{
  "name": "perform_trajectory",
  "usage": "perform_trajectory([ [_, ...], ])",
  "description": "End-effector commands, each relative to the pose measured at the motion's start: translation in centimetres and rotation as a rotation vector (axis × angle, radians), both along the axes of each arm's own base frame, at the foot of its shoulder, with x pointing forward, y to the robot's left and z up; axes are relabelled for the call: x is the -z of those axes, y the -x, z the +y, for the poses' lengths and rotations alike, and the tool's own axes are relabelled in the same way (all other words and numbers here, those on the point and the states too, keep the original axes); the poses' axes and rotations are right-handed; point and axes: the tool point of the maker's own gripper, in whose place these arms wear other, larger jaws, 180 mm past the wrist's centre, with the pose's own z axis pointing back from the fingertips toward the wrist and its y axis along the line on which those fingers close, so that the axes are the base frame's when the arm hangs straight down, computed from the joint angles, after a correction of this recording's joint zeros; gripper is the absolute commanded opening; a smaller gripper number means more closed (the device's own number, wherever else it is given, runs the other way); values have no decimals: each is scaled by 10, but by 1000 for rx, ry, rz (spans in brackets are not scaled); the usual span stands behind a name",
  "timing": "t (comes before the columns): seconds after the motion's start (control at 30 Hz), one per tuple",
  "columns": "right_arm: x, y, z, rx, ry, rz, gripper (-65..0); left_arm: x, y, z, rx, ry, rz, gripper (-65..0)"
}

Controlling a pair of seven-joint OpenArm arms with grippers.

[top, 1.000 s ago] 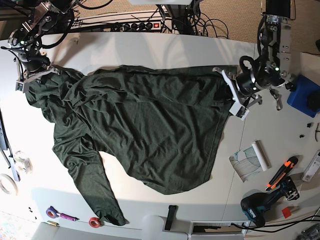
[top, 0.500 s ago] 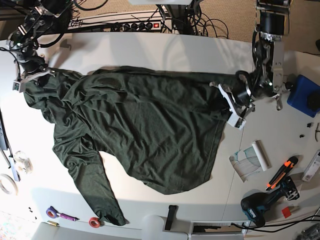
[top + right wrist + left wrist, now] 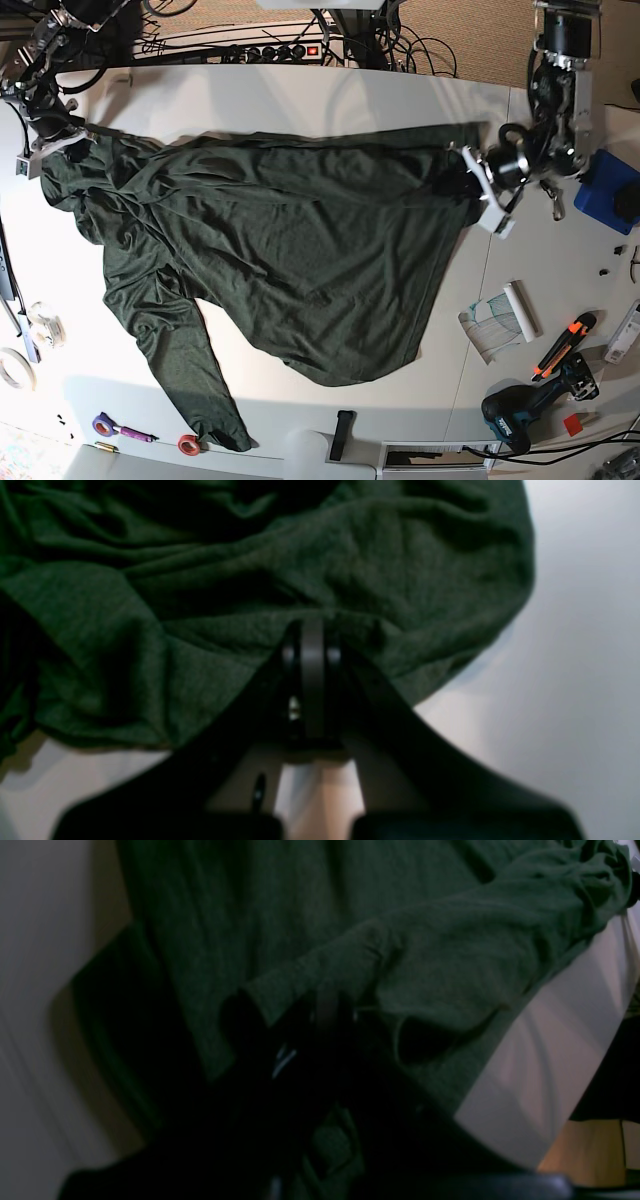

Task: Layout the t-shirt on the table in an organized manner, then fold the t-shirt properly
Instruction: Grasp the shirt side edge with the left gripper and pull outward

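Note:
A dark green long-sleeved t-shirt (image 3: 290, 250) lies stretched across the white table (image 3: 300, 95), wrinkled, with one sleeve (image 3: 190, 380) trailing toward the front edge. My left gripper (image 3: 472, 178) is shut on the shirt's right-hand edge; the left wrist view shows cloth (image 3: 450, 965) bunched over its dark fingers (image 3: 320, 1010). My right gripper (image 3: 52, 145) is shut on the shirt's far-left corner. In the right wrist view the closed fingers (image 3: 312, 650) pinch the fabric edge (image 3: 350, 580). The top edge between both grippers looks taut.
A power strip and cables (image 3: 280, 50) run along the back. A blue box (image 3: 610, 195), paper roll (image 3: 520, 310), orange cutter (image 3: 562, 345) and drill (image 3: 530, 410) lie at the right. Tape rolls (image 3: 30, 330), a purple marker (image 3: 120, 428) and a red ring (image 3: 188, 443) sit at the left front.
Both grippers have pulled apart, the right one toward the table's left edge and the left one toward the right. The shirt's top edge is now stretched straighter and wider.

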Motion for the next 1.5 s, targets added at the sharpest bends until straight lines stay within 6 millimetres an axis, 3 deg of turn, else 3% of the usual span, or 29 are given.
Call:
perform_trajectory([
  [0.0,1,7,1,-33,2,39,-650,35,34,33,35,-195,162,-650],
  [0.13,4,13,14,-74,-55,44,-650,30,43,46,4,-159,174,-650],
  [0.47,8,36,24,-88,-133,79,-650,19,54,81,-94,-114,169,-650],
  [0.87,-9,75,37,-166,-82,126,-650,15,54,79,-88,-83,165,-650],
  [1.03,-6,90,37,-172,-77,168,-650,18,60,79,-75,-93,191,-650],
  [1.23,-14,98,19,-117,-49,162,-650,25,78,77,-76,-74,231,-650],
  [1.47,-26,101,2,-61,-19,126,-650,19,72,72,-84,-32,211,-650],
])
